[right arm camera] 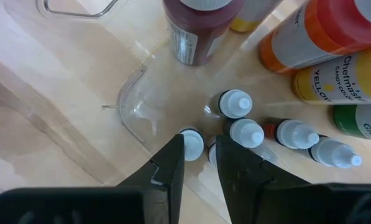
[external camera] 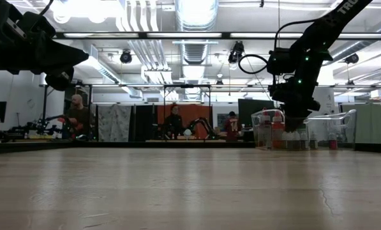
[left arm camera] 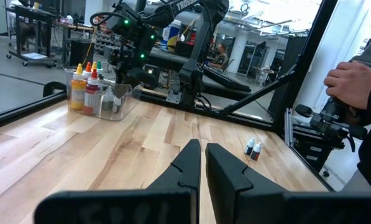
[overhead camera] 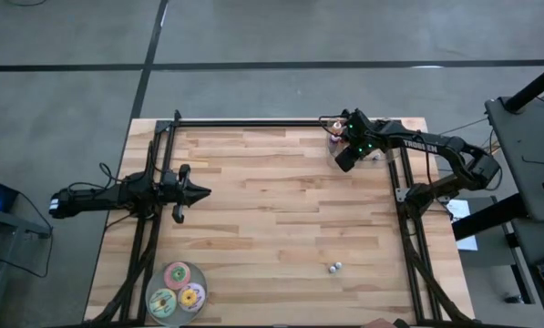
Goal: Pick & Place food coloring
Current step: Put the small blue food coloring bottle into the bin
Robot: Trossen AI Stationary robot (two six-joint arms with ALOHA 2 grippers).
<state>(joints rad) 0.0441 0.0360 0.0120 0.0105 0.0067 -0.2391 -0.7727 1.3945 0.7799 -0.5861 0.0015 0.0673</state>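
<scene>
Hovering over the clear bin (right arm camera: 132, 106), right gripper (right arm camera: 201, 163) slightly parted and grasping nothing, six small food coloring bottles (right arm camera: 247, 132) standing just ahead, two more (overhead camera: 334, 267) close together on the table (overhead camera: 281, 210).
</scene>
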